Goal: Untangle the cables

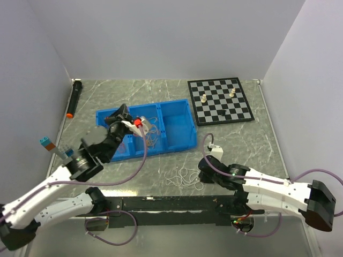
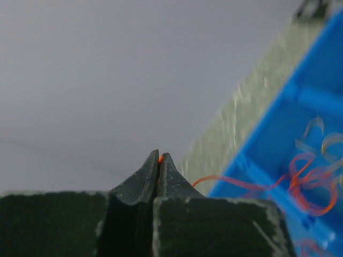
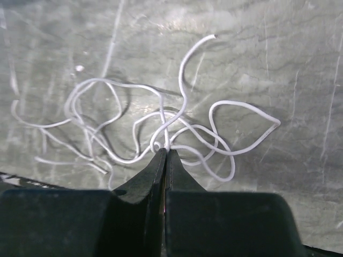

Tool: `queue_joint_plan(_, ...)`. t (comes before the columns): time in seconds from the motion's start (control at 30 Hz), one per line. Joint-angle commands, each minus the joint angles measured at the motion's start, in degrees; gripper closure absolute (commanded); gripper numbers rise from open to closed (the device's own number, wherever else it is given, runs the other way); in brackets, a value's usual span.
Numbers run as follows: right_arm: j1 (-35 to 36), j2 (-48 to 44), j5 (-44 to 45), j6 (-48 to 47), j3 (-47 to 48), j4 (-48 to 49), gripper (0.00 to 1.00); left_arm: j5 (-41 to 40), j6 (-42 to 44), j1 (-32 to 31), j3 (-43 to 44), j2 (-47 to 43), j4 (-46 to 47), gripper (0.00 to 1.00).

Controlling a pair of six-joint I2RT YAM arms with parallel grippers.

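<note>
Pulling worries me: left gripper (image 2: 160, 156) clamped on an orange cable (image 2: 293, 179), right gripper (image 3: 165, 151) on a white cable (image 3: 184, 91); either tug could drag the whole knot.

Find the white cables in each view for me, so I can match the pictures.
Top external: the white cables lie lower centre on the tabletop, on the near side of the blue bin.
Left wrist: not in it; only orange and beige cables show, in the bin, with an orange strand running up to the left gripper's tips.
Right wrist: centre frame, spread on the tabletop, one strand at the tips of the shut right gripper.
Shared landmark: the grey marbled tabletop, in all three.
</note>
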Motion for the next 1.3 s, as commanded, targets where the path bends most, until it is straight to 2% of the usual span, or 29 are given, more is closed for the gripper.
queue_joint_plan(0.0, 0.42, -4.7, 2.54, -0.15, 0.89, -2.15, 1.0, 0.77, -8.23, 10.63, -7.17, -2.5, 5.91, 0.99)
queue_joint_plan(0.1, 0.42, -6.55, 2.98, 0.55, 0.71, -3.3, 1.0, 4.72, -12.46, 16.88, -6.56, -1.36, 7.23, 0.99)
queue_joint_plan(0.3, 0.42, -7.61, 2.72, 1.34, -0.08, -3.39, 1.0, 7.28, -18.0, 22.34, -3.93, 0.75, 9.86, 0.99)
queue_joint_plan(0.5, 0.42, -7.44, 2.37, 1.25, -0.25, -2.68, 1.0, 7.64, -20.73, 23.31, -3.57, 1.28, 7.94, 0.99)
queue_joint_plan(0.8, 0.42, -8.84, 2.37, 1.08, 0.8, -3.12, 1.0, 8.34, -20.38, 24.63, -14.72, -1.53, 4.68, 0.97)
queue_joint_plan(0.83, 0.42, -9.36, 2.37, 1.08, 0.8, -3.21, 1.0, 8.69, -20.21, 24.89, -15.25, -1.1, 3.9, 0.91)
queue_joint_plan(0.87, 0.42, -9.72, 2.28, 1.08, 0.89, -3.21, 1.0, 8.95, -20.2, 25.07, -15.17, -0.48, 2.84, 0.78)
queue_joint_plan(0.93, 0.42, -10.51, 2.37, 0.9, 1.33, -3.47, 1.0, 10.35, -20.82, 25.42, -13.42, 1.71, -0.22, 0.46)
queue_joint_plan(0.97, 0.42, -10.6, 2.46, 0.9, 1.76, -3.73, 1.0, 11.06, -21.25, 25.42, -12.2, 2.15, -0.59, 0.34)
queue_joint_plan(1.07, 0.42, -11.39, 2.81, 0.38, 3.08, -4.88, 1.0, 16.05, -22.75, 25.42, -7.46, 3.56, -2.35, 0.1)
queue_joint_plan(1.1, 0.42, -11.83, 3.07, 0.29, 3.61, -5.31, 1.0, 18.34, -23.01, 25.34, -6.05, 3.83, -2.79, 0.06)
queue_joint_plan(1.17, 0.42, -13.05, 3.95, 0.02, 4.92, -6.37, 1.0, 24.22, -23.45, 24.55, -3.49, 3.74, -3.84, 0.06)
queue_joint_plan(1.27, 0.42, -15.86, 5.27, -0.76, 7.12, -7.69, 1.0, 31.09, -23.46, 18.25, 0.02, 4.61, -9.01, 0.07)
